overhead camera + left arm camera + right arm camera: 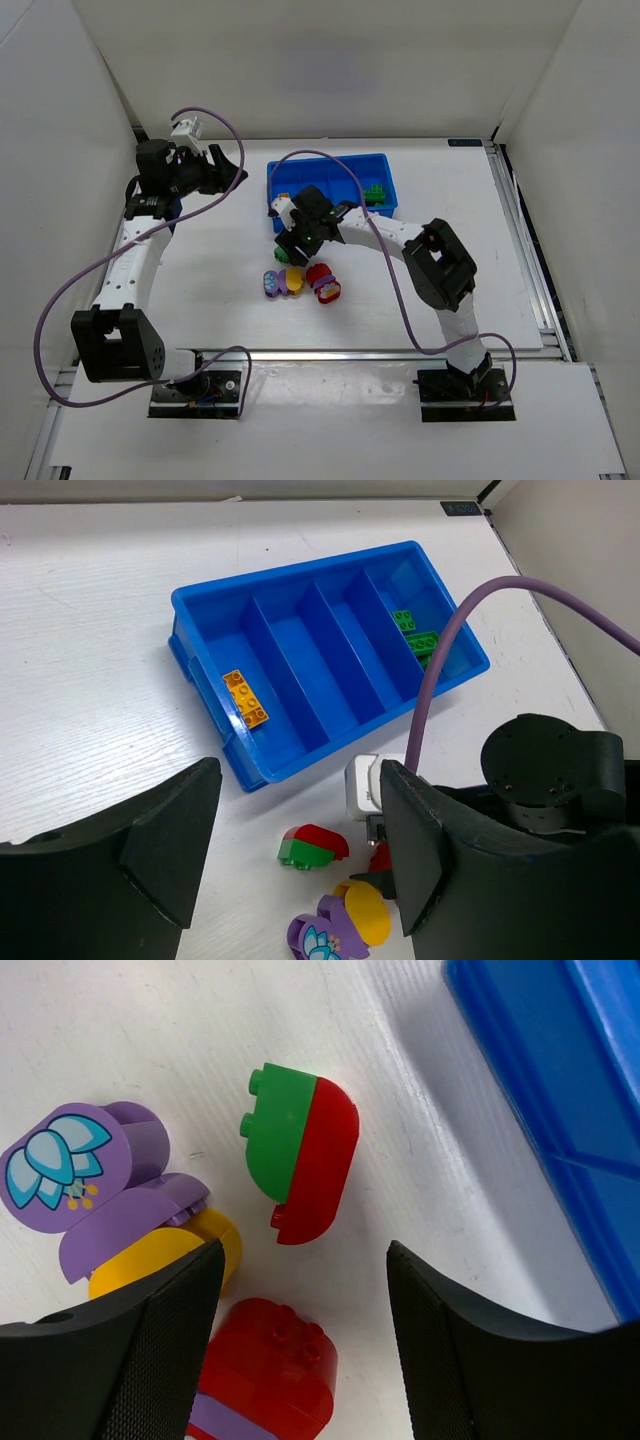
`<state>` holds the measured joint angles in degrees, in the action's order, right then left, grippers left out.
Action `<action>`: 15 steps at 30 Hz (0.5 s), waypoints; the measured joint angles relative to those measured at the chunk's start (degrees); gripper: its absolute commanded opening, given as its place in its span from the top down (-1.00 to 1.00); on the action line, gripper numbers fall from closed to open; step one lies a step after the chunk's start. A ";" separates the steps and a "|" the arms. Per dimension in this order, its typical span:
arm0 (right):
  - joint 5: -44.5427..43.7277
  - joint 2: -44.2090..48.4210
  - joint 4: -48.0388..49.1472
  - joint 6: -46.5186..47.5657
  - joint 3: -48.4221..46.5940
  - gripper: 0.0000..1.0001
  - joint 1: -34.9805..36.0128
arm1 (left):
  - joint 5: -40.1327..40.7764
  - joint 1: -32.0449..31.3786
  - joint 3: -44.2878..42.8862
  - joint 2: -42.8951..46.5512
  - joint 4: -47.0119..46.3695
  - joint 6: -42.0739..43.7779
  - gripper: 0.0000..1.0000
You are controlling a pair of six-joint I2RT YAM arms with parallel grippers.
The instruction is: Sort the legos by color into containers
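The blue tray [200, 610] has four side-by-side compartments. An orange brick [245, 698] lies in one end compartment, and green bricks [415, 635] lie in the other end one. A green-and-red brick [300, 1150] lies on the table beside the tray. Near it lie a purple flower piece [70, 1165], a yellow piece [165, 1255] and a red brick with a purple layer [265, 1370]. My right gripper [305, 1340] hovers open over this pile, holding nothing. Open and empty, my left gripper [228, 172] hangs left of the tray [330, 165].
White walls enclose the table on the left, back and right. A purple cable [440, 650] loops over the tray's right end in the left wrist view. The right arm [400, 240] reaches across the table in front of the tray.
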<state>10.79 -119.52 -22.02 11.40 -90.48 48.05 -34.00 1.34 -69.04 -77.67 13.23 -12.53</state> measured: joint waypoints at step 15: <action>0.09 -3.85 0.42 0.26 -1.81 -0.28 -0.48 | 0.02 0.00 0.00 0.00 -0.02 0.07 -0.50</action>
<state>10.87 -123.37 -21.61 11.66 -92.29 47.57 -33.98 1.34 -69.04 -77.67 13.21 -12.47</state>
